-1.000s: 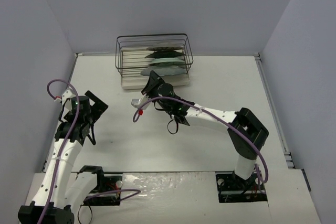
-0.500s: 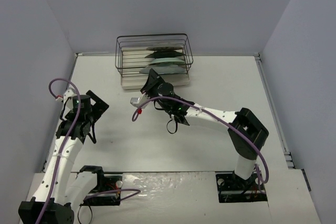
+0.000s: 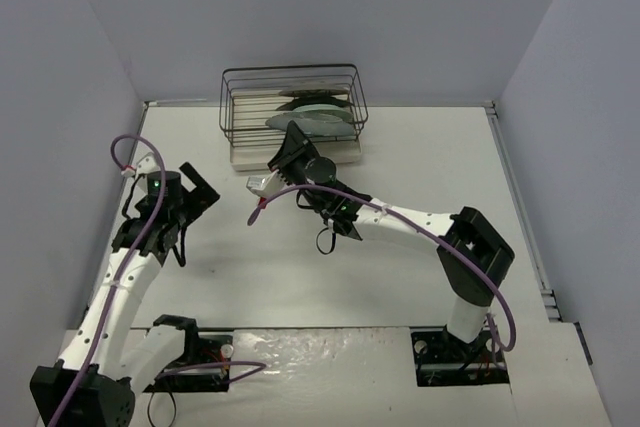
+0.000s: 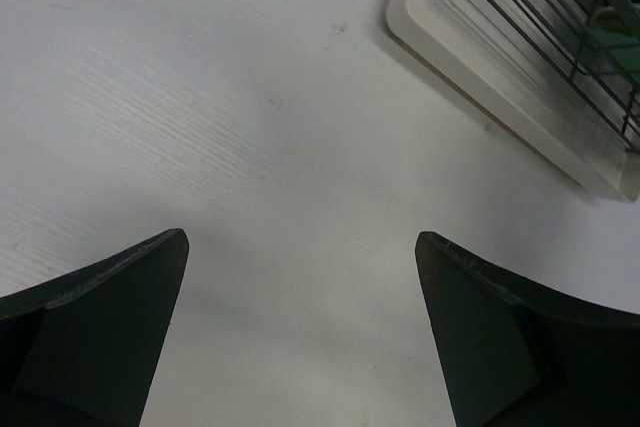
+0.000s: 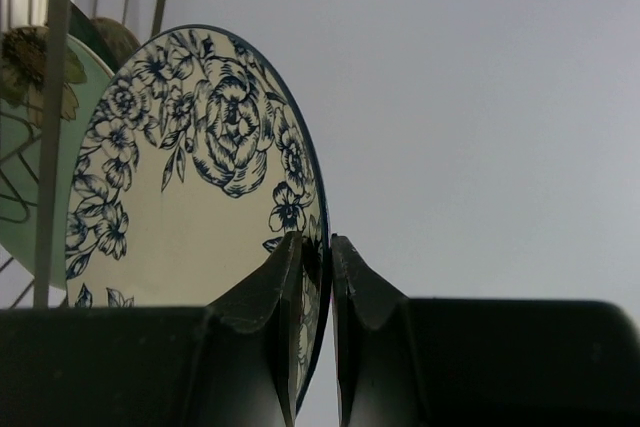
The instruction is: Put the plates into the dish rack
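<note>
My right gripper (image 5: 318, 247) is shut on the rim of the white plate with a blue floral rim (image 5: 190, 207), which stands upright on edge. In the top view the right gripper (image 3: 291, 150) is at the near side of the dish rack (image 3: 240, 127), with the white plate (image 3: 305, 124) inside the black wires. Behind it stand other plates (image 3: 322, 105), edge-on; one is the mint-green plate with a flower (image 5: 22, 147). My left gripper (image 3: 197, 199) hangs open over bare table to the left. Nothing is between its fingers (image 4: 100, 327).
The rack's cream tray base (image 4: 470, 62) shows at the upper right of the left wrist view. A rack wire (image 5: 55, 97) crosses in front of the mint-green plate. Grey walls close in the table (image 3: 400, 157) at the back and on both sides.
My right gripper has lifted the white plate a little higher. The left arm has swung slightly right and forward, still open.
</note>
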`<state>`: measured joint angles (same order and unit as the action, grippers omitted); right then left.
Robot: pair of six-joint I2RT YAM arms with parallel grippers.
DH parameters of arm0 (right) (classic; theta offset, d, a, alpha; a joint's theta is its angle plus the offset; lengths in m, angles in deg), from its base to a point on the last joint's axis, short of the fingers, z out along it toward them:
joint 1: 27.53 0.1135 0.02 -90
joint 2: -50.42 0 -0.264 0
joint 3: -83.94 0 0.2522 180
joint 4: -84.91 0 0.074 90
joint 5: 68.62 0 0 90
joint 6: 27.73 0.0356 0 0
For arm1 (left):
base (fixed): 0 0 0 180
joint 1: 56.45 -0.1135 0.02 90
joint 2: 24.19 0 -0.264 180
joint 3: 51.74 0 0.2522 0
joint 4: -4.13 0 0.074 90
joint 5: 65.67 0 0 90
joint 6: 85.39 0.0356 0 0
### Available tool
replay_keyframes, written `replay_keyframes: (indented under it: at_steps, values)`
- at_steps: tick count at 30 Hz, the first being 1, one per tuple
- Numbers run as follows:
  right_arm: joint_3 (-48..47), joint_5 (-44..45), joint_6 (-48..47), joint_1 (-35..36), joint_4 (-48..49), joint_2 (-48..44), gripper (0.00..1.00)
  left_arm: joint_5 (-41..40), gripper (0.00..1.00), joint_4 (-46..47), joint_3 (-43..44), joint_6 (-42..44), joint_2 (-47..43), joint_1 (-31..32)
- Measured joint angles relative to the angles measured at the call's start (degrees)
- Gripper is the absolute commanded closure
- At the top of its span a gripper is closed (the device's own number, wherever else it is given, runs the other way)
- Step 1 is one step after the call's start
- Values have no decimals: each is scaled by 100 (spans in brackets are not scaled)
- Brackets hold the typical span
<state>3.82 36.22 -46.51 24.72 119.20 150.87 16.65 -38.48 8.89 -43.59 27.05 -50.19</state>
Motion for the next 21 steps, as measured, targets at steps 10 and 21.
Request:
replay_keyframes:
  at_steps: [10, 21]
  values:
    - [254, 319, 48, -11, -1002, -1235, 100, 488, 8, 645, 2047, 1392, 2422, 1232]
    - [248, 413, 982, -297, -1998, -2515, 100, 1419, 8, 1137, 3304, 2580, 4027, 1575]
